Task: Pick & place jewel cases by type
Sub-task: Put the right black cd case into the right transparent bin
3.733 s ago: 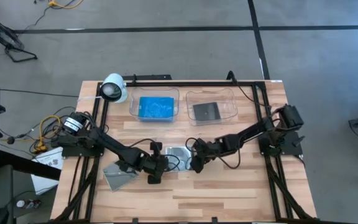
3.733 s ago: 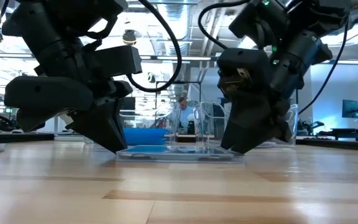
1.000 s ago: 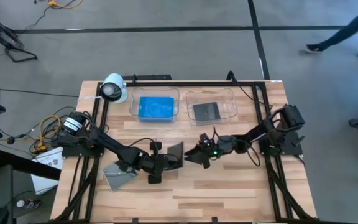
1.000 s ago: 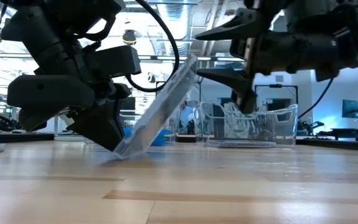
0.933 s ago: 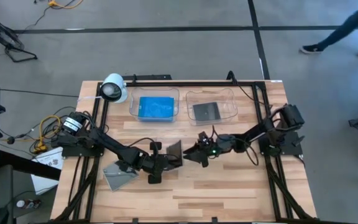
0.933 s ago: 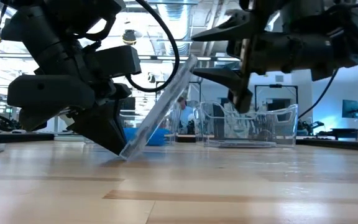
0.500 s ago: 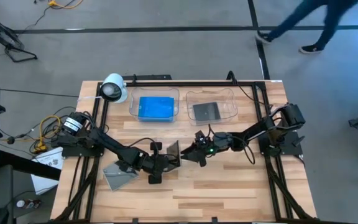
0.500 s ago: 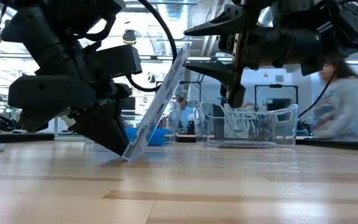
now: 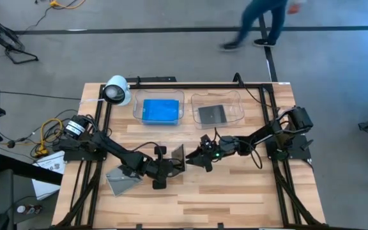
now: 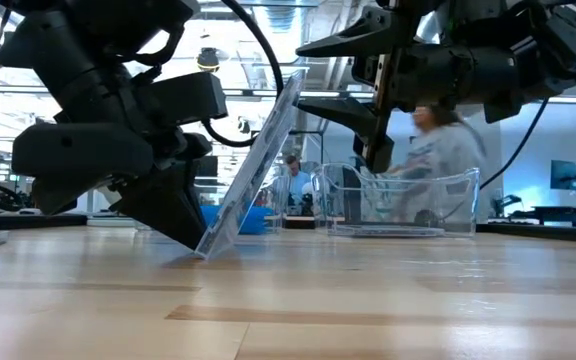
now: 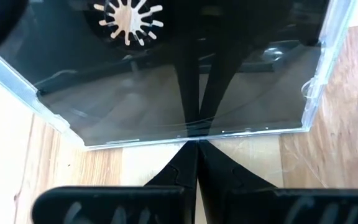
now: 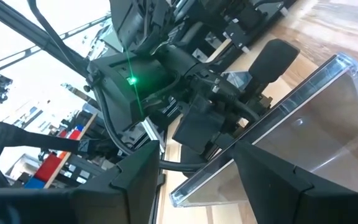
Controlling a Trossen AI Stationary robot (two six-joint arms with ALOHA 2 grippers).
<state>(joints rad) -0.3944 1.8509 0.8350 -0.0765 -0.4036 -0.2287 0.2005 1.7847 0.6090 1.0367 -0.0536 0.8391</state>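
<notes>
A clear jewel case [image 10: 253,165] with a dark inside stands tilted at mid-table [image 9: 179,155], its lower edge on the wood. My left gripper [image 10: 190,235], shut, sits low on the table at the case's left side, against that lower edge. My right gripper [image 10: 308,75], open, comes level from the right, and the case's raised edge stands between its fingers. A second clear grey case [image 9: 123,179] lies flat by the left arm. Blue cases fill the left tray [image 9: 161,110]. One dark case lies in the right tray [image 9: 213,114]. My left gripper presses its shut fingertips [image 11: 191,142] against the case's lower edge [image 11: 229,132], slanting down from the table's left. That edge stays on the wood. My right gripper is open around the raised edge [image 12: 229,158]; the case seems to lean on the lower finger [image 12: 260,171], while the upper finger stands clear.
Two clear rounded trays sit side by side at the table's far edge, with a white cylindrical camera [image 9: 115,91] to their left. Bare wood lies along the near edge. A person walks past on the floor beyond the table.
My right gripper has moved up and toward the table's left, tipping the case from lying flat to a steep slant. The case's lower edge has stayed against my left gripper. In the last half second nothing on the table has shifted.
</notes>
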